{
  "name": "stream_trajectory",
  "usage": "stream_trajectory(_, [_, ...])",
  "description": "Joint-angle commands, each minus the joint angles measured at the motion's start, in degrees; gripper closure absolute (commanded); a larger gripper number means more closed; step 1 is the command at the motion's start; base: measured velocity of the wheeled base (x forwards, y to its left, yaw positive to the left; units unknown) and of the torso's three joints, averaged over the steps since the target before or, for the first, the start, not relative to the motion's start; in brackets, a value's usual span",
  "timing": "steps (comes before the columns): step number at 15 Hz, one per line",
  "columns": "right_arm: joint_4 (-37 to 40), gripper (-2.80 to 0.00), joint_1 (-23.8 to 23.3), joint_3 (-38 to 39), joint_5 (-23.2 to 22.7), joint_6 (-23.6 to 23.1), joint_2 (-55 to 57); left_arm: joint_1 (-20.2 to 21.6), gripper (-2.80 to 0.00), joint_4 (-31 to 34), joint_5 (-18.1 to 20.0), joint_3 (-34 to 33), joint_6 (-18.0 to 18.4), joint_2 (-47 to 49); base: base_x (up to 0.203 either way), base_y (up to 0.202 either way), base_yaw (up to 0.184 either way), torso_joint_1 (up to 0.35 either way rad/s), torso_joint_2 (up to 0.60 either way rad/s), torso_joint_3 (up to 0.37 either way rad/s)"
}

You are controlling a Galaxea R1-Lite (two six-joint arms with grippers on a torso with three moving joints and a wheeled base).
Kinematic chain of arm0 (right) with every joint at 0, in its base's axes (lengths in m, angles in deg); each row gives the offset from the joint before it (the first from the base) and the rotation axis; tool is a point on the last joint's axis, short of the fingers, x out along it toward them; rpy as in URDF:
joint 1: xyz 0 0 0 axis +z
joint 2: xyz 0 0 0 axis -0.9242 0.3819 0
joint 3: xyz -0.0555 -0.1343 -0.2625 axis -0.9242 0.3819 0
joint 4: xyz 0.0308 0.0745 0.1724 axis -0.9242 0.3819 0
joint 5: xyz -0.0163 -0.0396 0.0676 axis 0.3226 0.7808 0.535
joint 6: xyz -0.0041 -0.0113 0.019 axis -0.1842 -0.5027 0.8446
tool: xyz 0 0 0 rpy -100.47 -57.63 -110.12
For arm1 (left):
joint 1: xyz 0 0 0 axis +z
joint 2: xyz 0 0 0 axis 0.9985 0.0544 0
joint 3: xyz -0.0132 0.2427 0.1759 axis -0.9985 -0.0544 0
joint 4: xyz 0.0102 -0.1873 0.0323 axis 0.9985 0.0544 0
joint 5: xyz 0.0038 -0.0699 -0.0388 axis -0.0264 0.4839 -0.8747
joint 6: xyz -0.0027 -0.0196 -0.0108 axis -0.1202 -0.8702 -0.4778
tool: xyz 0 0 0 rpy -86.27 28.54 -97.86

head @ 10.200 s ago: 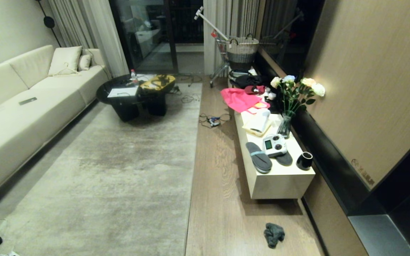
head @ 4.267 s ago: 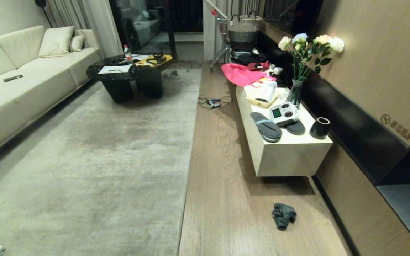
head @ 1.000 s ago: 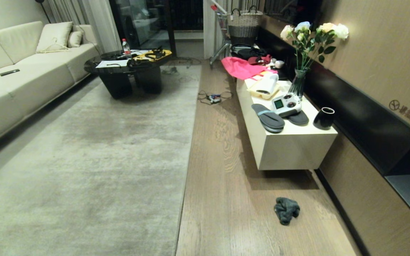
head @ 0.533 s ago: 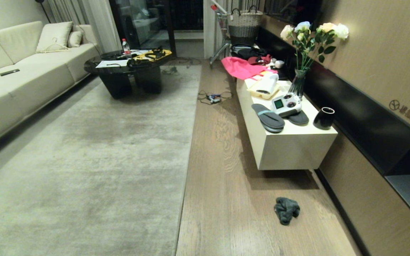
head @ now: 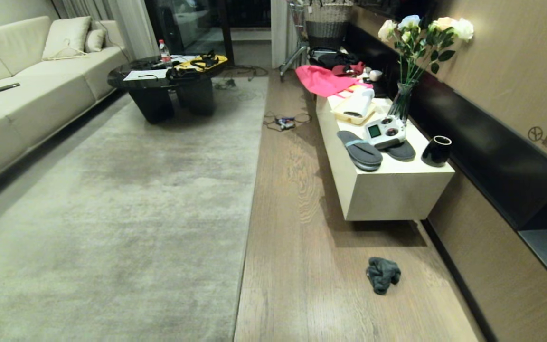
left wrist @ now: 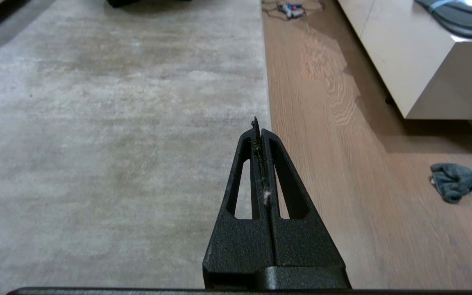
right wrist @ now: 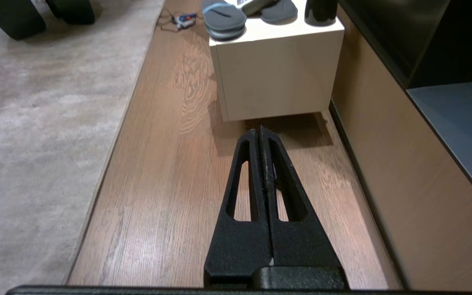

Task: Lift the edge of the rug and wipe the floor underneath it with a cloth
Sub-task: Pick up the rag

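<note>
Your head view tilted down since a second ago; the crumpled dark grey-teal cloth (head: 382, 274) lay unmoved on the wooden plank floor (head: 297, 247). Left claw (left wrist: 259, 127) and right claw (right wrist: 259, 133) were pressed together, empty.

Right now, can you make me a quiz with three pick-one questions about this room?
1. Where is the cloth?
A. on the rug
B. on the floor near the white cabinet
C. on the sofa

2. How many slippers lie on the cabinet?
A. two
B. four
C. none

3. How is the left gripper?
A. wide open
B. holding the cloth
C. shut and empty

Answers: 1 B, it lies crumpled on the wood planks. 2 A, two dark ones lie beside the controller. 3 C, its fingers meet with nothing between.
</note>
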Motion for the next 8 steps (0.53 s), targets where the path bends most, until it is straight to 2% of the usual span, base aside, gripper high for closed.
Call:
stream_trajectory(1, [-0.03, 0.0, 0.01, 0.0, 0.0, 0.02, 0.0, 0.01, 0.0, 0.0, 0.0, 0.0, -0.06, 0.0, 0.0, 0.0, 0.0, 0.002, 0.0, -0.193])
stream_trajectory(8, [-0.03, 0.0, 0.01, 0.0, 0.0, 0.02, 0.0, 0.01, 0.0, -0.09, 0.0, 0.0, -0.06, 0.0, 0.0, 0.0, 0.0, 0.003, 0.0, -0.195])
